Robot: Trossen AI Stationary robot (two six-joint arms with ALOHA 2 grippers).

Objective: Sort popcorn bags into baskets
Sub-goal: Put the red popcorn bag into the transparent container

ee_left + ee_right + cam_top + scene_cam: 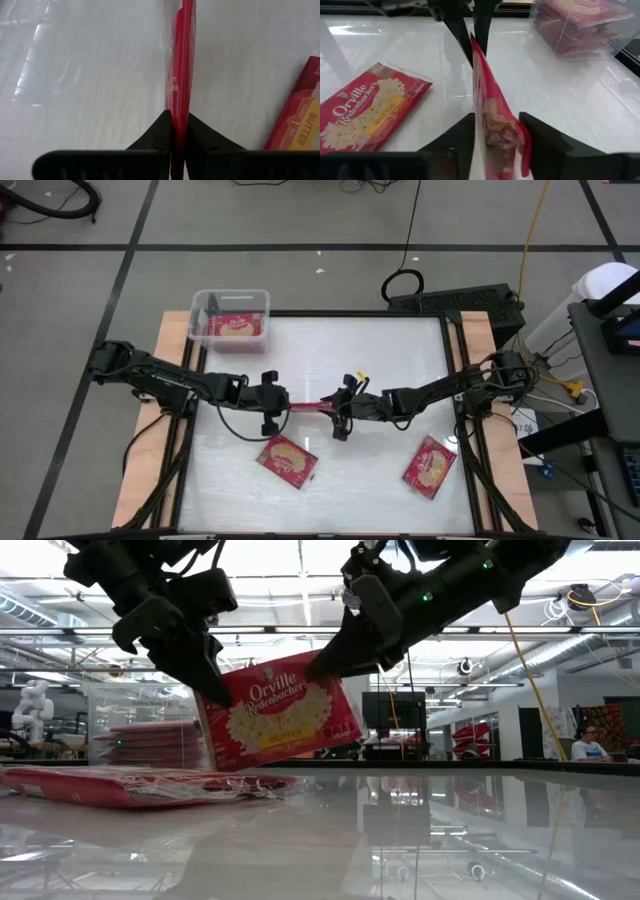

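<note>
1. At the far left of the table (420, 360) we see the clear basket (231, 317) sitting on the back corner, with red popcorn packets (237, 327) already lying flat inside it; the right wrist view shows the same bin (580, 27) holding a small stack.
2. Next comes our left arm, reaching in from the left edge toward the table's middle. Its left gripper (284, 406) is pinched narrow on one end of a popcorn bag (312, 406), and the left wrist view shows both dark fingers (160, 137) pressed against the bag's thin red edge (182, 65).
3. In the low view that held bag (282, 712) hangs above the tabletop, tilted, its popcorn picture facing the camera, with one arm at each upper corner.
4. Below the held bag in the high view, a second bag (288, 460) lies flat on the table near the front, picture side up.
5. Moving right, our right gripper (340, 412) meets the bag's other end. In the right wrist view its fingers (542, 137) sit either side of the crumpled end (500, 130), fairly wide, the left one touching; we cannot tell whether they grip it.
6. Farthest right, a third bag (430, 466) lies flat near the front right corner, well apart from the others.
</note>
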